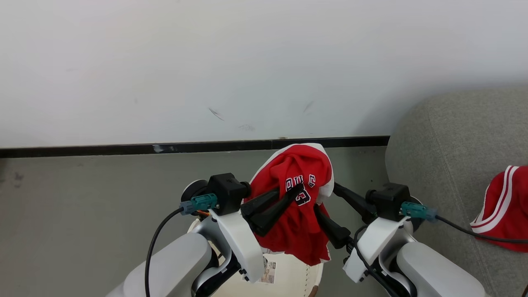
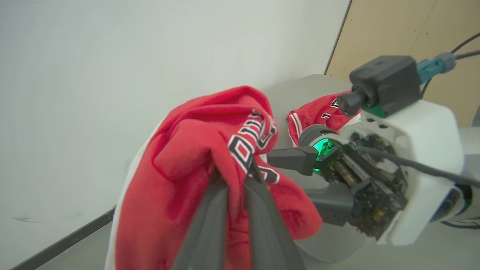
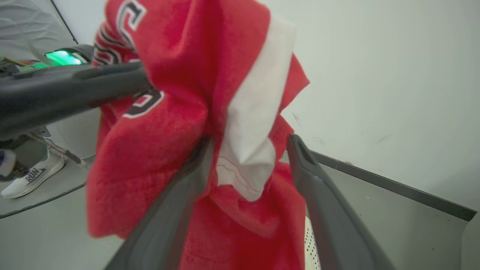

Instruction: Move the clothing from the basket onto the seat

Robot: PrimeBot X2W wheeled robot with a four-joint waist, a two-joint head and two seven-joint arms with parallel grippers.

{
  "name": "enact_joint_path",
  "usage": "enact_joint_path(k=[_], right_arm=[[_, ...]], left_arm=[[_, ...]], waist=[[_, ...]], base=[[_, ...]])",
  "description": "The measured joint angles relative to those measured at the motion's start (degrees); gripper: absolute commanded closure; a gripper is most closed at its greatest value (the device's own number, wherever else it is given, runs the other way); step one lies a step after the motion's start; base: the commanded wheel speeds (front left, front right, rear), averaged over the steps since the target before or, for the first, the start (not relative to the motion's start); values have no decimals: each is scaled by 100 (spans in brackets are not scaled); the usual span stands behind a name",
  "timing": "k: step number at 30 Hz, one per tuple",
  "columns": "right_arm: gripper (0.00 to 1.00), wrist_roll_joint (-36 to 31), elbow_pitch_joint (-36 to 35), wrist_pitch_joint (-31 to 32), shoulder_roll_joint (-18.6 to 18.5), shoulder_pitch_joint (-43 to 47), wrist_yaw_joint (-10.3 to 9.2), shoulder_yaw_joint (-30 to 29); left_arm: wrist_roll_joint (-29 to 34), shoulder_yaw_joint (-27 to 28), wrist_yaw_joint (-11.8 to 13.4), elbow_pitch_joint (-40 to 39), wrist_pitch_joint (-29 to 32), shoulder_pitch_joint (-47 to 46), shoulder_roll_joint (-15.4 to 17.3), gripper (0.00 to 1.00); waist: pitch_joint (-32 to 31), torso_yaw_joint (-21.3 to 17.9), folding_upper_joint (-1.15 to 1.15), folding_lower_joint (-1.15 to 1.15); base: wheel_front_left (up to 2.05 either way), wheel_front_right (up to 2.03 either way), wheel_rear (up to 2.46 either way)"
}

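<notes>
A red jersey (image 1: 303, 173) with white trim and black-and-white lettering hangs above the cream basket (image 1: 295, 274), bunched up and lifted clear of it. My left gripper (image 1: 293, 190) is shut on the jersey's front near the lettering; in the left wrist view its fingers (image 2: 210, 210) pinch the red fabric (image 2: 180, 157). My right gripper (image 1: 326, 198) is open, one finger on each side of the hanging cloth; in the right wrist view a white trim fold (image 3: 247, 123) lies between them. A second red garment (image 1: 505, 206) lies on the grey seat (image 1: 445, 140) at the right.
A pale wall (image 1: 247, 62) with a black skirting strip (image 1: 123, 148) stands close behind the basket, above grey floor (image 1: 82, 198). A paper label (image 1: 269, 272) lies inside the basket. A person's white shoe (image 3: 32, 178) stands on the floor in the right wrist view.
</notes>
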Motion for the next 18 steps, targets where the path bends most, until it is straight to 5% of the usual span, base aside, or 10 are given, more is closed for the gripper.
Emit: enact_joint_path(k=[17, 18], right_arm=[[1, 294, 124, 0, -146, -476, 0, 578], [26, 310, 133, 0, -149, -476, 0, 597]], left_arm=[[-11, -129, 0, -149, 102, 0, 92, 100], [-11, -141, 0, -151, 102, 0, 102, 100]], waist=[[67, -24, 0, 0], [67, -25, 0, 0]], base=[[0, 0, 0], [0, 0, 0]])
